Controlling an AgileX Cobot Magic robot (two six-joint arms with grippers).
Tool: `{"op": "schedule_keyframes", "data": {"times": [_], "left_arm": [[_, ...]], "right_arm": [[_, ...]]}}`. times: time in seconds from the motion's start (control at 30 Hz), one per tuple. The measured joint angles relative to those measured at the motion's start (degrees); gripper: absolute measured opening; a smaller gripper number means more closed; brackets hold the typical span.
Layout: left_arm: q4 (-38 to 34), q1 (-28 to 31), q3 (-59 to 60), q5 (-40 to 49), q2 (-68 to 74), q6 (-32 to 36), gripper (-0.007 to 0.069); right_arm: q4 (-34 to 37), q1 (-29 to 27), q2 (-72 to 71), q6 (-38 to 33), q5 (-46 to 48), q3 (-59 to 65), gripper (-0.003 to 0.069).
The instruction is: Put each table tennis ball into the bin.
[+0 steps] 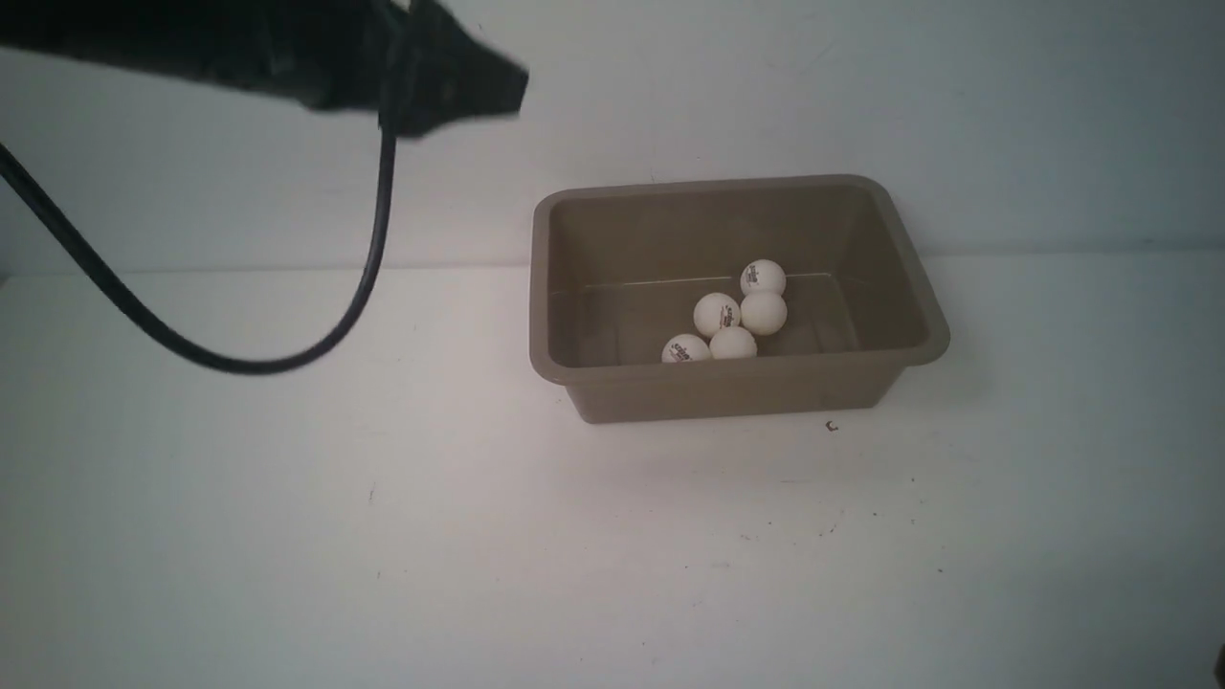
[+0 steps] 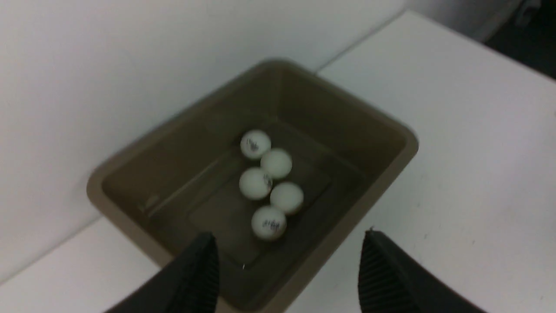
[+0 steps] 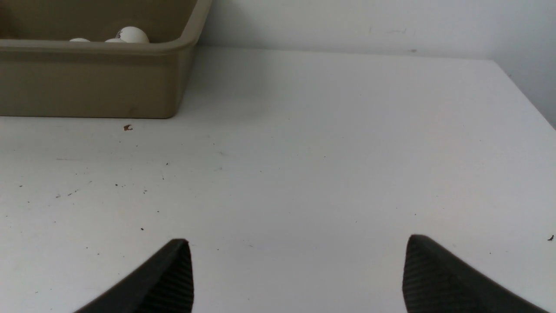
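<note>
Against the back wall stands the taupe bin [image 1: 904, 258] [image 2: 391, 169] [image 3: 108, 82]. Several white table tennis balls [image 1: 717, 314] [image 2: 256, 183] lie clustered on its floor, some showing a dark logo; in the right wrist view only the top of one ball [image 3: 132, 34] and slivers of others clear the rim. My left gripper [image 2: 289, 239] hangs open high above the bin's near-left side with nothing between its fingers [image 2: 204, 269]; the front view shows only the dark arm [image 1: 287, 48] at the top left. My right gripper [image 3: 297, 245] is open and empty, low over the bare table to the right of the bin.
The white table [image 1: 383, 536] carries small dark specks and a brown fleck [image 1: 831, 427] just in front of the bin. A black cable [image 1: 364, 277] loops down from the left arm. A pale wall [image 1: 957, 96] closes the back.
</note>
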Motion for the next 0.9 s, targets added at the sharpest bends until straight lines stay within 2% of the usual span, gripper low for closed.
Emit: {"op": "schedule_keyframes", "data": {"times": [0.23, 0.47, 0.57, 0.6, 0.67, 0.7, 0.73, 0.77, 0.83, 0.9], "left_arm": [[2.04, 0.05, 4.25, -4.57, 2.40, -0.33, 0.0394], [0.67, 0.05, 4.25, -21.74, 4.63, -3.82, 0.0394], [12.74, 0.05, 4.45, -28.50, 5.50, -9.60, 0.0394], [21.97, 0.05, 4.45, -28.84, 5.56, -13.78, 0.0394], [33.09, 0.05, 4.49, -28.26, 5.31, -20.91, 0.0394], [35.80, 0.05, 4.57, -27.55, 5.13, -24.56, 0.0394], [45.97, 0.05, 4.83, -23.82, 3.76, -37.04, 0.0394], [51.26, 0.05, 4.91, -21.70, 2.88, -42.81, 0.0394], [58.62, 0.05, 5.03, -15.46, -0.23, -57.46, 0.0394], [62.15, 0.05, 5.72, -11.48, -3.18, -64.94, 0.0394]], "right_arm": [[0.00, 0.00, 0.00, 0.00, 0.00, 0.00, 0.0589], [0.00, 0.00, 0.00, 0.00, 0.00, 0.00, 0.0589], [0.00, 0.00, 0.00, 0.00, 0.00, 0.00, 0.0589], [0.00, 0.00, 0.00, 0.00, 0.00, 0.00, 0.0589], [0.00, 0.00, 0.00, 0.00, 0.00, 0.00, 0.0589], [0.00, 0.00, 0.00, 0.00, 0.00, 0.00, 0.0589], [0.00, 0.00, 0.00, 0.00, 0.00, 0.00, 0.0589], [0.00, 0.00, 0.00, 0.00, 0.00, 0.00, 0.0589], [0.00, 0.00, 0.00, 0.00, 0.00, 0.00, 0.0589], [0.00, 0.00, 0.00, 0.00, 0.00, 0.00, 0.0589]]}}
